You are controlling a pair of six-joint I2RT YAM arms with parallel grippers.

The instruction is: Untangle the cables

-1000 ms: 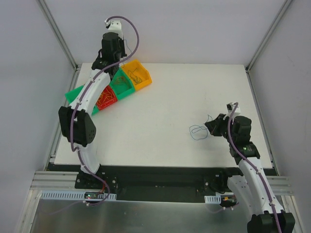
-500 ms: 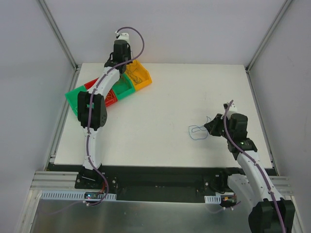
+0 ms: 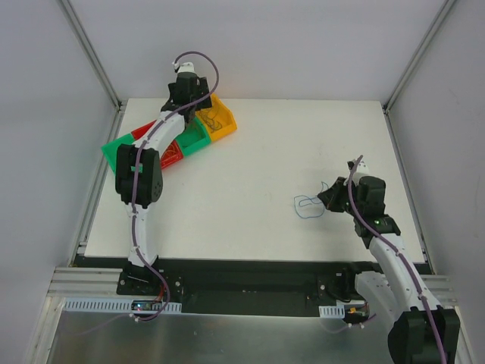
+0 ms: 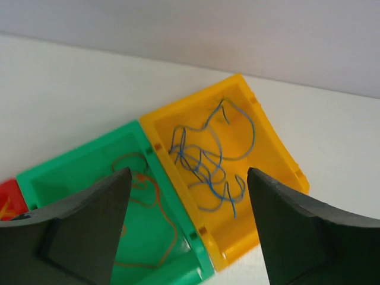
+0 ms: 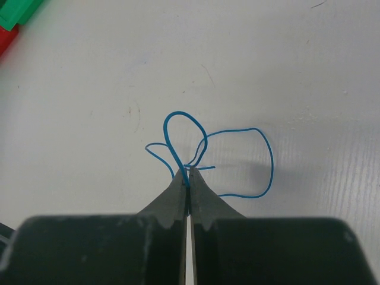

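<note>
Top camera high, whole bench below, left wrist close over eleven-o'clock bins, right wrist low near four o'clock

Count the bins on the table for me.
4, in a row at the far left: yellow bin, middle green bin, red bin, then end green bin nearest. The left arm covers part of the row; another might be hidden.

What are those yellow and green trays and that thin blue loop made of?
The yellow bin and green bin look like moulded plastic: smooth, slightly glossy, with thin notched walls. The blue wire is likely plastic-coated wire, since it holds springy loops; its core isn't visible.
</note>
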